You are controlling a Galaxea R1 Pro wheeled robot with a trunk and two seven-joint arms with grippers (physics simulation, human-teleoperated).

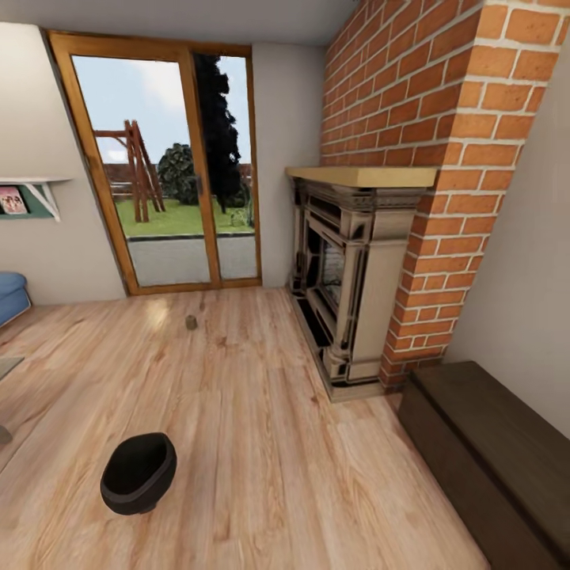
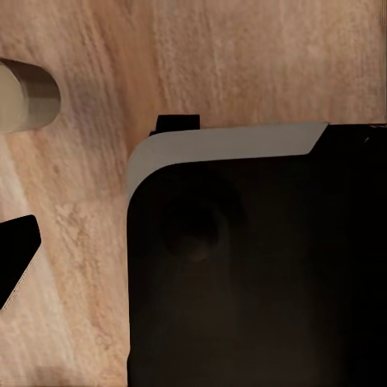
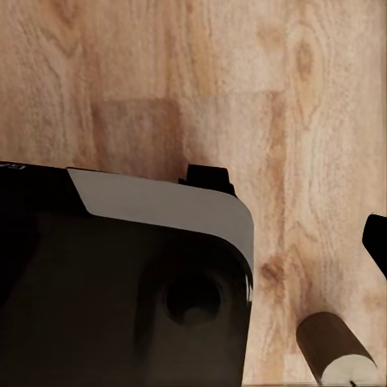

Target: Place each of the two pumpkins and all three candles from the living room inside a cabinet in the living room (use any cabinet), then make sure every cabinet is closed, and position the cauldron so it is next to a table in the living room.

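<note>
Standing on the wooden floor (image 1: 261,443), the black cauldron (image 1: 138,473) was well apart from the dark cabinet (image 1: 491,455) and one small candle (image 1: 191,321); I could not tell either hand's state

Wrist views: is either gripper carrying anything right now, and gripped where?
It cannot be told: both wrist views look down on the wooden floor past the robot's dark base, with no clear sight of the fingers. The cauldron sits untouched on the floor.

Matt black cauldron (image 1: 138,473), glossy wood floor (image 1: 261,443)

Black cauldron (image 1: 138,473) upright on floor
</note>
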